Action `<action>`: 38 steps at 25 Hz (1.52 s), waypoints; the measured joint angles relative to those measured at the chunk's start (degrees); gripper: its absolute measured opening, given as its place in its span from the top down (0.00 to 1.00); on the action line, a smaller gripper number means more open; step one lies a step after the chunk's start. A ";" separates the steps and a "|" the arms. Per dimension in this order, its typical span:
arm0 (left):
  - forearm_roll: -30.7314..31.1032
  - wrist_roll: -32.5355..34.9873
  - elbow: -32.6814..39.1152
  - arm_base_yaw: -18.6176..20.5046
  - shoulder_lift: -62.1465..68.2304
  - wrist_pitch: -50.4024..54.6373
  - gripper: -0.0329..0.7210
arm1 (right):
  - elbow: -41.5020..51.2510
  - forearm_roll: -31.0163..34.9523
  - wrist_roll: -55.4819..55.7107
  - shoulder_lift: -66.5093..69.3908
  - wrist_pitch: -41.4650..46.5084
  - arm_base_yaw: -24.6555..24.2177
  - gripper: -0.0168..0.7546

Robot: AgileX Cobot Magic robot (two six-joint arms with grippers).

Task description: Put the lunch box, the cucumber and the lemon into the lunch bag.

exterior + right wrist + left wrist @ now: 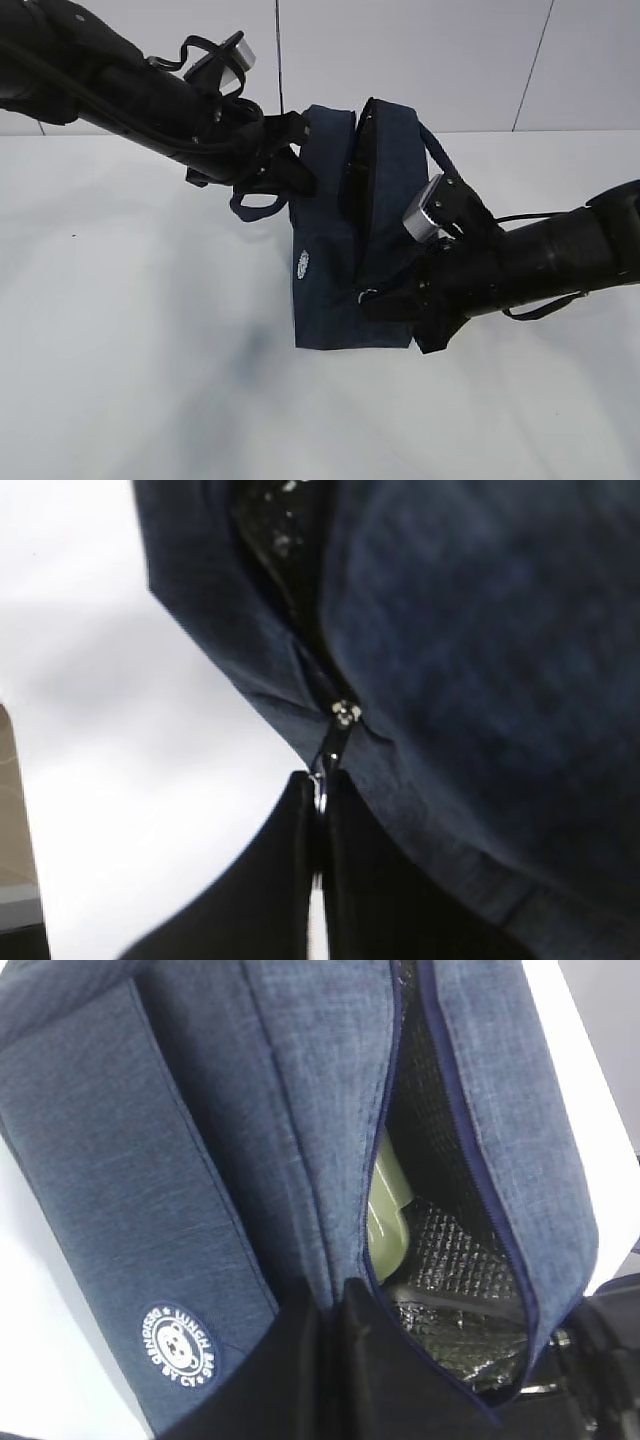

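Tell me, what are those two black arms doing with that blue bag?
They are working on a navy lunch bag standing on a white table. The left gripper is shut on the bag's fabric edge, while the right gripper is shut on the zipper pull. The bag gapes open, and a pale green lunch box sits inside against the silvery lining. No cucumber or lemon is visible.

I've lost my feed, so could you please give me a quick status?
Left gripper shut on lunch bag fabric. Right gripper shut on zipper pull. Bag part open, lunch box inside. Nothing obstructing.
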 joint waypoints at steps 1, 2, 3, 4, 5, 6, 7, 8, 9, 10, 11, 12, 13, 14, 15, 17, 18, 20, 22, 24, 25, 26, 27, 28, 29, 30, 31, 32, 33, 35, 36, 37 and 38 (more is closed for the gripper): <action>0.00 0.00 0.00 0.00 0.00 0.00 0.96 | 0.00 -0.24 0.55 -0.23 0.00 0.00 0.98; 0.00 0.00 0.00 0.00 0.00 0.00 0.96 | 0.00 -0.53 1.15 -0.51 0.00 0.00 0.98; 0.00 0.00 0.00 0.00 0.00 0.00 0.96 | 0.00 -0.84 1.59 -0.88 0.00 0.00 0.98; 0.00 0.00 0.00 0.00 0.00 -0.04 0.96 | 0.00 -1.09 1.98 -1.13 0.00 0.00 0.98; 0.00 0.00 0.00 0.00 0.00 -0.04 0.96 | 0.00 -1.51 2.36 -1.42 0.00 0.00 0.98; 0.00 0.00 0.00 0.00 0.00 -0.14 0.96 | 0.00 -1.78 2.63 -1.75 -0.08 0.00 0.98; 0.00 0.00 0.00 0.00 0.00 -0.13 0.96 | 0.00 -2.02 2.89 -2.09 -0.08 0.00 0.98; 0.00 0.00 0.00 0.00 0.00 -0.13 0.96 | 0.00 -2.05 3.05 -2.51 -0.08 0.00 0.98; 0.00 0.00 0.00 0.00 0.00 -0.13 0.96 | 0.00 -2.30 3.46 -2.87 -0.08 0.00 0.98; 0.00 0.00 0.00 0.00 0.00 -0.13 0.96 | 0.00 -2.44 3.75 -3.14 -0.08 0.00 0.98; 0.00 0.00 0.00 0.00 0.00 -0.13 0.96 | 0.00 -2.44 4.17 -3.50 -0.08 0.00 0.98; 0.00 0.00 0.00 0.00 0.00 -0.13 0.96 | 0.00 -2.66 4.64 -3.79 -0.08 0.00 0.98; 0.00 0.00 0.00 0.00 0.00 -0.13 0.96 | 0.00 -2.92 5.16 -3.93 -0.08 0.00 0.98; 0.00 0.00 0.00 0.00 0.00 -0.13 0.96 | 0.00 -3.25 5.72 -4.28 -0.08 0.00 0.98; 0.00 0.00 0.00 0.00 0.00 -0.27 0.96 | 0.00 -3.78 6.14 -4.40 -0.13 0.00 0.98; 0.00 0.00 0.00 0.00 0.00 -0.41 0.96 | 0.00 -4.70 7.20 -4.73 -0.22 0.00 0.98; 0.00 0.00 0.00 0.00 0.00 -0.53 0.96 | 0.00 -5.19 7.45 -4.95 -0.34 0.00 0.98; 0.00 0.00 0.00 0.00 0.00 -0.76 0.96 | 0.00 -5.60 8.25 -5.55 -0.57 0.00 0.98; 0.00 0.00 0.00 0.00 0.00 -0.89 0.96 | 0.00 -5.67 8.74 -6.10 -0.57 0.00 0.98; 0.00 0.00 0.00 0.00 0.00 -0.93 0.96 | 0.00 -5.94 9.51 -6.47 -0.57 0.00 0.98; 0.00 0.00 0.00 0.00 0.00 -1.03 0.96 | 0.00 -6.05 9.90 -6.57 -0.57 0.00 0.98; 0.00 0.00 0.00 0.00 0.00 -1.02 0.96 | 0.10 -6.28 10.15 -6.67 -0.57 0.00 0.98; 0.00 0.00 0.00 0.00 0.00 -1.02 0.95 | 0.10 -6.48 10.25 -6.67 -0.57 0.00 0.98; 0.00 0.00 0.00 0.00 0.00 -1.02 0.94 | 0.10 -6.75 10.51 -6.79 -0.57 0.00 0.98; 0.00 0.00 0.00 0.00 0.00 -1.02 0.93 | 0.10 -6.87 10.63 -6.90 -0.57 0.00 0.98; 0.00 0.00 0.00 0.00 0.00 -1.02 0.90 | 0.10 -7.01 10.74 -7.16 -0.57 0.00 0.98; 0.00 0.00 0.00 0.00 0.00 -1.06 0.88 | 0.10 -7.14 10.96 -7.43 -0.68 0.00 0.98; 0.00 0.00 0.00 0.00 0.00 -1.16 0.85 | 0.10 -7.38 11.07 -7.69 -0.78 0.00 0.98; 0.00 0.00 0.00 0.00 0.00 -1.16 0.81 | 0.10 -7.47 11.33 -8.02 -0.78 0.00 0.98; 0.00 0.00 0.00 0.00 0.00 -1.16 0.76 | 0.10 -8.06 11.84 -8.74 -0.78 0.00 0.98; 0.00 0.00 0.00 0.00 0.00 -1.16 0.74 | 0.10 -8.35 12.07 -8.99 -0.78 0.00 0.98; 0.00 0.00 0.00 0.00 0.00 -1.16 0.72 | 0.10 -8.43 12.35 -9.25 -0.89 0.00 0.98; 0.00 0.00 0.00 0.00 0.00 -1.16 0.71 | 0.10 -8.72 12.70 -9.50 -0.89 0.00 0.98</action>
